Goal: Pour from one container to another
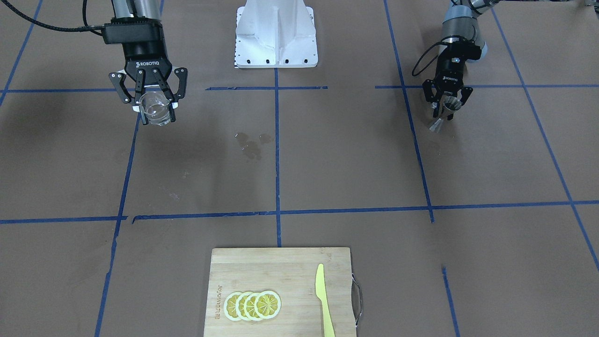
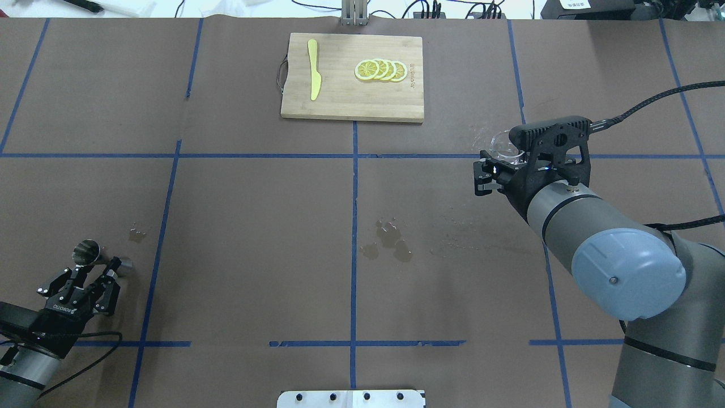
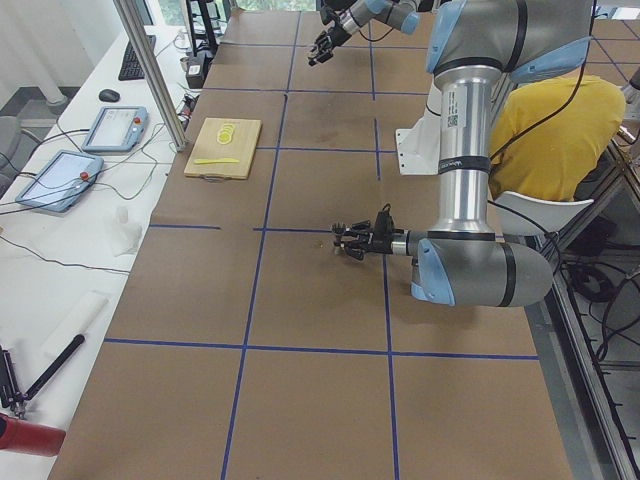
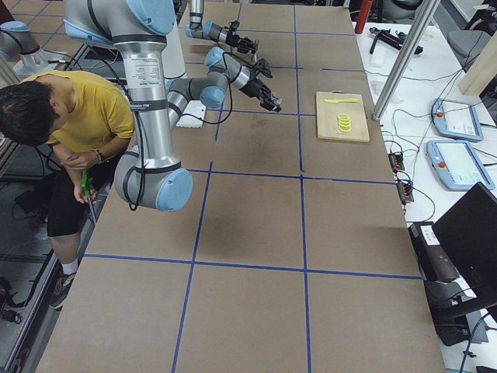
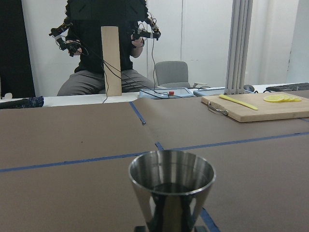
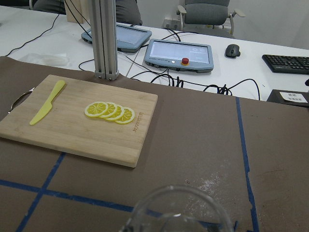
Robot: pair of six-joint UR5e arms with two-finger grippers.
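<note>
A steel jigger (image 1: 444,114) has its waist between the fingers of my left gripper (image 1: 447,104), which is opening just above the table on my left side. In the left wrist view the jigger (image 5: 171,191) stands upright with dark liquid inside. In the overhead view the left gripper (image 2: 105,269) sits near the table's left edge. A clear glass (image 1: 157,108) is held in the air with my right gripper (image 1: 157,96) shut on it. The overhead view shows that glass (image 2: 504,146) ahead of the right gripper (image 2: 494,167), far from the jigger.
A wooden cutting board (image 2: 340,96) at the far edge carries lemon slices (image 2: 380,70) and a yellow knife (image 2: 313,76). Wet spots (image 2: 391,241) mark the table's middle. A white base plate (image 1: 276,35) sits at the robot's side. A person in yellow (image 4: 93,109) sits beside the table.
</note>
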